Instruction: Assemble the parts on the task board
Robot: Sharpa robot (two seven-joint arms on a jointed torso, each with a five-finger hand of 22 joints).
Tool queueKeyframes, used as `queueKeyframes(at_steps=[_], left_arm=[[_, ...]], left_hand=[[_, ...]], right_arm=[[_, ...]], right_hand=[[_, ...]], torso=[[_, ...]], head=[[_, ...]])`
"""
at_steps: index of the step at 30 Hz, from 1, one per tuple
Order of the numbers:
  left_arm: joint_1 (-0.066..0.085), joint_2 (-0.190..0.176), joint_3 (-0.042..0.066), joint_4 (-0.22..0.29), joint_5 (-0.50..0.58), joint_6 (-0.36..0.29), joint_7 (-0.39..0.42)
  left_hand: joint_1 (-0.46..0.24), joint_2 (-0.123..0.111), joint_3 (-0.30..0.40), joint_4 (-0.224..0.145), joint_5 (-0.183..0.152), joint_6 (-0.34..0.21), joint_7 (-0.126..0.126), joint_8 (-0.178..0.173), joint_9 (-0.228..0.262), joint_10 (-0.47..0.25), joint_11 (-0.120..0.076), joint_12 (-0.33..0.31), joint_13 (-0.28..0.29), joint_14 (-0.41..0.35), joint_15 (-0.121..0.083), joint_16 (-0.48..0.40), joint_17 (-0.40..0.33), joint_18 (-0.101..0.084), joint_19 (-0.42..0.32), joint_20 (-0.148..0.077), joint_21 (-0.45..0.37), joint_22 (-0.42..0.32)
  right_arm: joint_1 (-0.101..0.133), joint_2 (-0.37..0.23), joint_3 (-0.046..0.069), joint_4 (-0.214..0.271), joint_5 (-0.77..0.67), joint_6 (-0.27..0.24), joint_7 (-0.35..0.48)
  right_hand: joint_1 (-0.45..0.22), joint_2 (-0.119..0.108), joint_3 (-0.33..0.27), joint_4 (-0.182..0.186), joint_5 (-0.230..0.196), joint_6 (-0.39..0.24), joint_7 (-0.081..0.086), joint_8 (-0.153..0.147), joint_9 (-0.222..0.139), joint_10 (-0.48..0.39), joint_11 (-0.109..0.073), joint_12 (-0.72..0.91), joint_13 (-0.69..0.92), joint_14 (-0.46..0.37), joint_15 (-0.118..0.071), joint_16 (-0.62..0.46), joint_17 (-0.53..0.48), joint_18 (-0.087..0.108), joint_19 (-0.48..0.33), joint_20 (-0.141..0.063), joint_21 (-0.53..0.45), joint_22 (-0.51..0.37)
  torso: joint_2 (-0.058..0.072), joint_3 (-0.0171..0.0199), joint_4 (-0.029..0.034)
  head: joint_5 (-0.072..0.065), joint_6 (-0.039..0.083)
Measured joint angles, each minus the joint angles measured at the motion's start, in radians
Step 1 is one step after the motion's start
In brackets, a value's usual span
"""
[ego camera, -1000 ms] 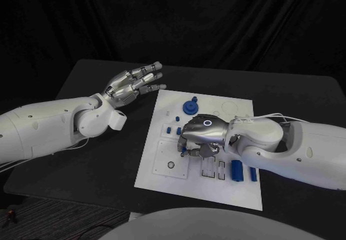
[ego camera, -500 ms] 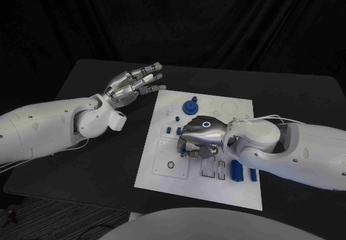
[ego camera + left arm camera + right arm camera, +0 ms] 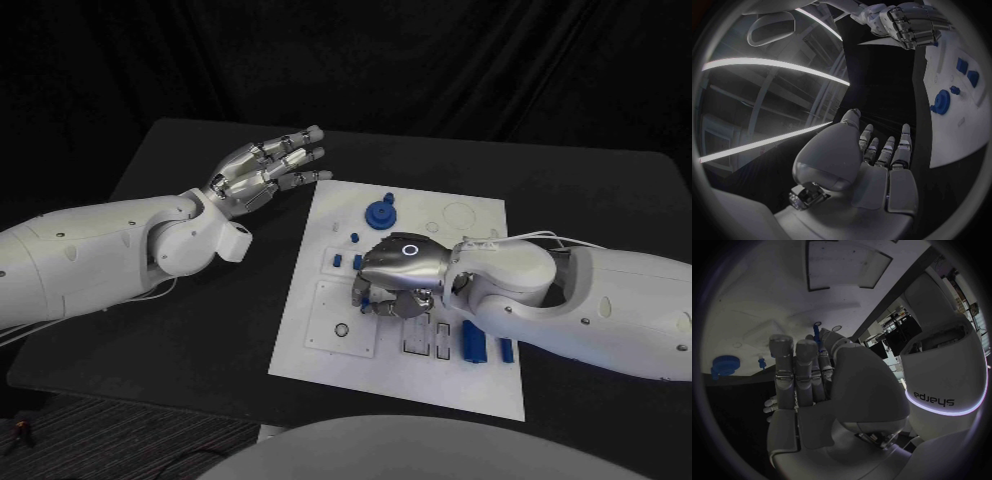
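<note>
The black table [image 3: 173,330] carries the white task board [image 3: 418,370] at its middle, and everything here is best placed against that board. The right arm [image 3: 606,300] reaches in across the board's right side, bringing the right hand [image 3: 397,275] down over the board's centre, fingers curled together toward the surface; a thin blue part [image 3: 817,337] seems to stand between the fingertips, probably pinched for seating in a slot, though I cannot tell for certain. The left hand [image 3: 267,165] hovers just off the board's far left corner, fingers spread and holding nothing, seemingly kept clear so the right one has room. At the board's far end sits a round blue gear-like piece [image 3: 381,212]; two blue bars [image 3: 473,340] lie by its right edge near the right forearm, and small blue pegs [image 3: 338,260] stand left of the working hand. The hand itself hides the slot beneath it, so alignment looks hard to judge.
</note>
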Motion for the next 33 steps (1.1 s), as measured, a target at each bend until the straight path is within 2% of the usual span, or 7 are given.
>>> queueKeyframes(at_steps=[17,33], left_arm=[[-0.001,0.0,0.0,-0.001,0.0,0.002,0.0],[-0.001,0.0,0.0,-0.003,0.0,0.003,0.0]], left_hand=[[0.0,0.0,0.0,0.0,0.0,0.0,0.0,0.0,0.0,0.0,0.0,0.0,0.0,0.0,0.0,0.0,0.0,0.0,0.0,0.0,0.0,-0.002],[0.0,0.0,0.0,0.0,0.0,0.0,0.0,0.0,0.0,0.0,0.0,0.0,0.0,0.0,0.0,0.0,0.0,0.0,0.0,0.0,0.0,-0.004]], right_arm=[[-0.005,-0.004,-0.001,0.006,0.0,-0.002,0.001],[-0.007,-0.021,-0.002,0.009,0.0,0.001,-0.001]], right_hand=[[-0.003,-0.003,0.0,0.0,0.0,-0.004,0.004,-0.004,-0.002,0.005,0.002,-0.004,0.0,-0.004,0.004,-0.006,-0.006,0.0,0.0,0.0,-0.005,0.001],[-0.002,-0.01,0.003,-0.003,-0.004,-0.004,0.004,-0.008,-0.003,0.017,-0.01,-0.011,0.0,-0.007,0.007,-0.015,-0.011,0.0,-0.004,0.004,-0.015,0.001]], torso=[[0.0,0.0003,-0.0003],[0.0,0.0005,-0.0003]], head=[[0.001,0.0],[0.0,0.0]])
